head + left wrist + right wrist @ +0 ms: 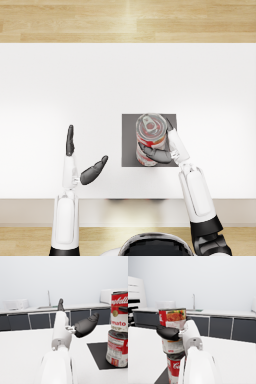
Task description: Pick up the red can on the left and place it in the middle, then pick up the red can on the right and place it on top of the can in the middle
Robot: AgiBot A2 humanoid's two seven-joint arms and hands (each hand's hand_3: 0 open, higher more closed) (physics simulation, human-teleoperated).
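Two red soup cans stand one over the other on the dark mat [129,150] in the middle of the table. My right hand [161,153] grips the upper can [151,127] around its side; in the right wrist view the fingers [168,332] wrap the upper can [173,331] over the lower can [174,368]. The left wrist view shows the upper can [119,312] upright at the rim of the lower can [117,348]; whether they touch I cannot tell. My left hand [91,172] is open, fingers spread, left of the mat and apart from the cans.
The white table [60,90] stretches wide on both sides of the mat, with its front edge close to my arms. A kitchen counter with a sink [47,307] runs along the far wall.
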